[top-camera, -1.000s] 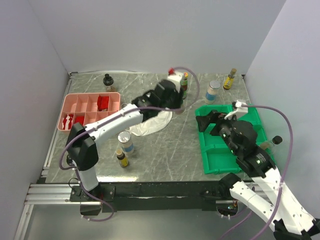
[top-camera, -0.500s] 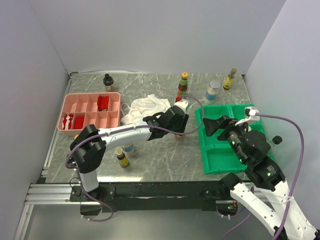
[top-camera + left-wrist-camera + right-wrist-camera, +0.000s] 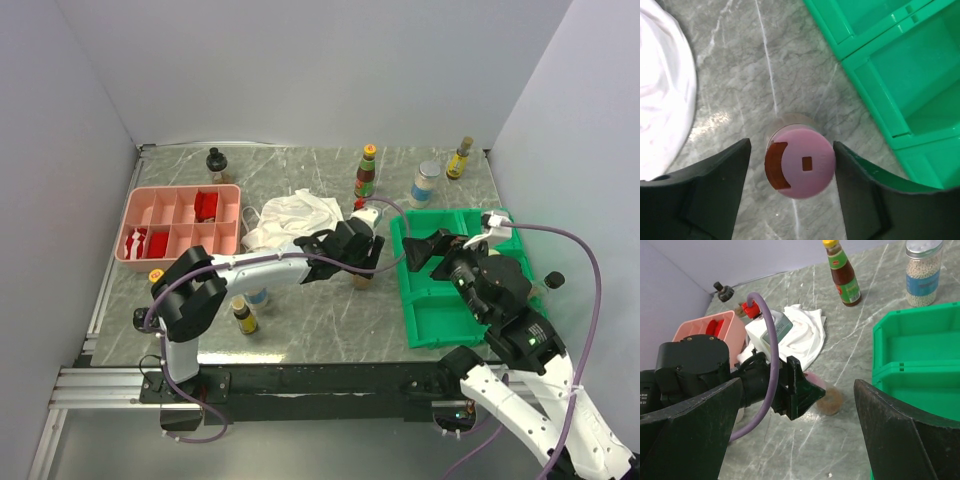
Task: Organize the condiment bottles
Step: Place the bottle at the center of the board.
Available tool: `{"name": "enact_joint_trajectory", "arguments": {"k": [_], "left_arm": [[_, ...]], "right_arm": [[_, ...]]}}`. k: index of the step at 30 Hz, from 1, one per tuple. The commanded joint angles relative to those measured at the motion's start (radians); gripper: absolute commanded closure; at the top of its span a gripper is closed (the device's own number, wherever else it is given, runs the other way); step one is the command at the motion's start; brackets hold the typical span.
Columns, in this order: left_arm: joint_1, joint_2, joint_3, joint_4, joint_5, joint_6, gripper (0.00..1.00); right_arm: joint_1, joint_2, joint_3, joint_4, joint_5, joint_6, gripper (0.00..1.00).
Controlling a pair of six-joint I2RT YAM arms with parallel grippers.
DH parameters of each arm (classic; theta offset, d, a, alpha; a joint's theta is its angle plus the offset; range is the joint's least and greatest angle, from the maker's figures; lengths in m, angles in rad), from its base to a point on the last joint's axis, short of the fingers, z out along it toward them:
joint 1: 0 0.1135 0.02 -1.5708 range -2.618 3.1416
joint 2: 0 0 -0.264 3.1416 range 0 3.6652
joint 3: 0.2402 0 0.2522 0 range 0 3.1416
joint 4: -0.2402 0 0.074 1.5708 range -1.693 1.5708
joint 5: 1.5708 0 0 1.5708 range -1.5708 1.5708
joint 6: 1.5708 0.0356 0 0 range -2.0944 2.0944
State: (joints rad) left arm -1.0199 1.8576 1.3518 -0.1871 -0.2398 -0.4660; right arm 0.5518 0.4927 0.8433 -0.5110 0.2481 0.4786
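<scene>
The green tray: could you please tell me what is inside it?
A dark-capped bottle shows at the green tray's right side; the tray's other visible compartments are bare. The right arm hangs over its middle and right side, partly hiding what lies there.

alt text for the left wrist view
A pink-capped jar stands on the grey marble table between the left gripper's open black fingers, seen from above. A green tray lies upper right, a white cloth upper left.
</scene>
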Motion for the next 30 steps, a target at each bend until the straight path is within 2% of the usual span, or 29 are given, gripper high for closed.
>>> {"name": "enact_joint_trajectory", "arguments": {"k": [1, 2, 7, 9, 12, 15, 16, 21, 22, 25, 28, 30], "left_arm": [[-0.005, -0.031, -0.013, 0.046, 0.031, -0.033, 0.22], [-0.006, -0.034, -0.013, 0.041, 0.03, -0.031, 0.18], [-0.002, -0.081, -0.013, -0.008, -0.001, -0.054, 0.13], [0.006, -0.101, -0.002, -0.035, -0.01, -0.069, 0.08], [0.047, -0.173, 0.009, -0.075, 0.031, -0.083, 0.01], [0.118, -0.233, 0.015, -0.094, 0.115, -0.08, 0.0], [0.168, -0.27, 0.017, -0.1, 0.17, -0.077, 0.03], [0.38, -0.383, 0.036, -0.133, 0.322, -0.057, 0.03], [0.447, -0.393, 0.044, -0.143, 0.33, -0.034, 0.03], [0.542, -0.439, 0.073, -0.179, 0.353, 0.024, 0.03], [0.563, -0.5, 0.06, -0.177, 0.298, 0.094, 0.03], [0.561, -0.567, -0.031, -0.132, 0.263, 0.092, 0.03]], "right_arm": [[0.004, 0.039, 0.039, -0.015, 0.013, -0.003, 0.0], [0.003, 0.046, 0.043, -0.02, 0.017, -0.002, 0.0], [0.007, 0.069, 0.054, -0.027, 0.002, 0.003, 0.0], [0.004, 0.079, 0.059, -0.029, -0.012, 0.014, 0.0], [0.005, 0.118, 0.069, -0.037, -0.023, 0.018, 0.0], [0.004, 0.183, 0.086, -0.049, -0.052, 0.014, 0.01], [0.005, 0.199, 0.089, -0.052, -0.069, 0.014, 0.02], [0.007, 0.285, 0.074, -0.015, -0.113, 0.031, 0.07], [0.007, 0.303, 0.073, -0.009, -0.119, 0.031, 0.08], [0.014, 0.395, 0.089, -0.024, -0.109, 0.009, 0.09], [0.019, 0.49, 0.111, -0.067, -0.047, 0.003, 0.1], [0.02, 0.536, 0.099, -0.049, -0.053, -0.001, 0.11]]}}
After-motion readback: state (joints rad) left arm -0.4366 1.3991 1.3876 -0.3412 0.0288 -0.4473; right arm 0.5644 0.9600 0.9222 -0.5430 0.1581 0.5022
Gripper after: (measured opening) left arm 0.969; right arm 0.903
